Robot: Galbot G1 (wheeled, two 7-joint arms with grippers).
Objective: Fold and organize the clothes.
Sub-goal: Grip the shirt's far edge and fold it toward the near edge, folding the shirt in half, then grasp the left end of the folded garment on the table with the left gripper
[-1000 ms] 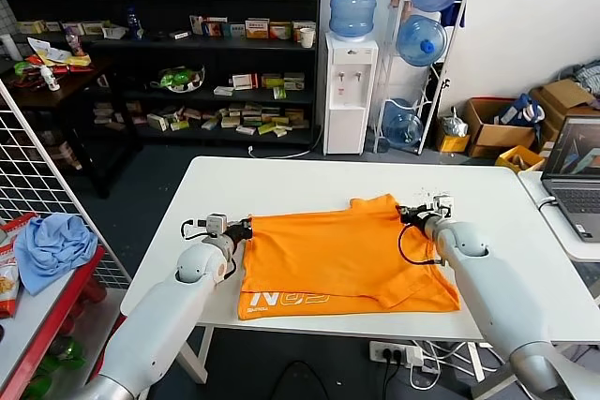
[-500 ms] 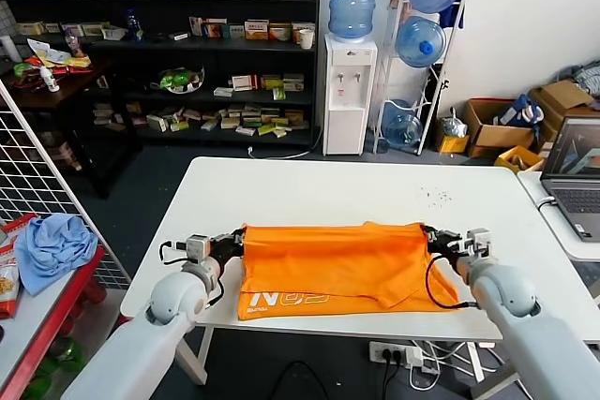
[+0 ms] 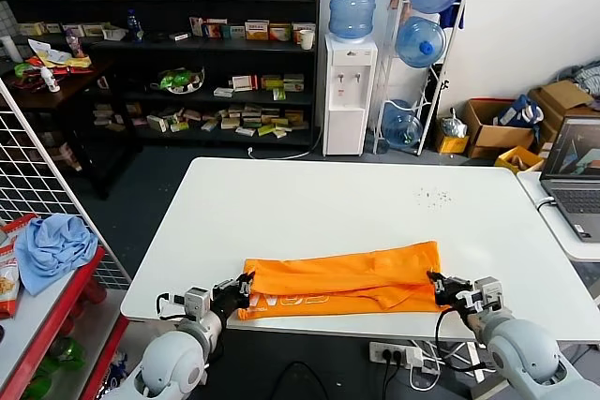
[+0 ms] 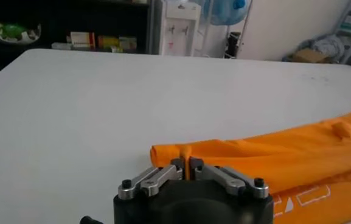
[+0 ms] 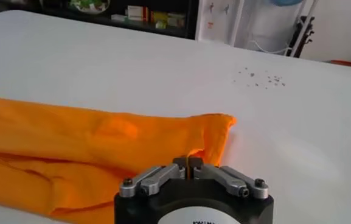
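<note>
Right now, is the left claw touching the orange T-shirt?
Touching. In the left wrist view the left claw has a thin ridge of the orange T-shirt pinched between its fingertips, with no gap visible.

The T-shirt [image 3: 342,280] is soft, matt orange cotton cloth, wrinkled along its folds. The bench [image 3: 328,203] is smooth, matt white. The fingers [image 4: 163,176] are dull grey metal.

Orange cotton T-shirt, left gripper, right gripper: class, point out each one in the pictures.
Orange cotton T-shirt [image 3: 342,278]: head view, middle of the folded band.
Left gripper [image 4: 186,167]: left wrist view, between fingertips pinching an orange fold.
Right gripper [image 5: 188,163]: right wrist view, between fingertips at the shirt's edge.
</note>
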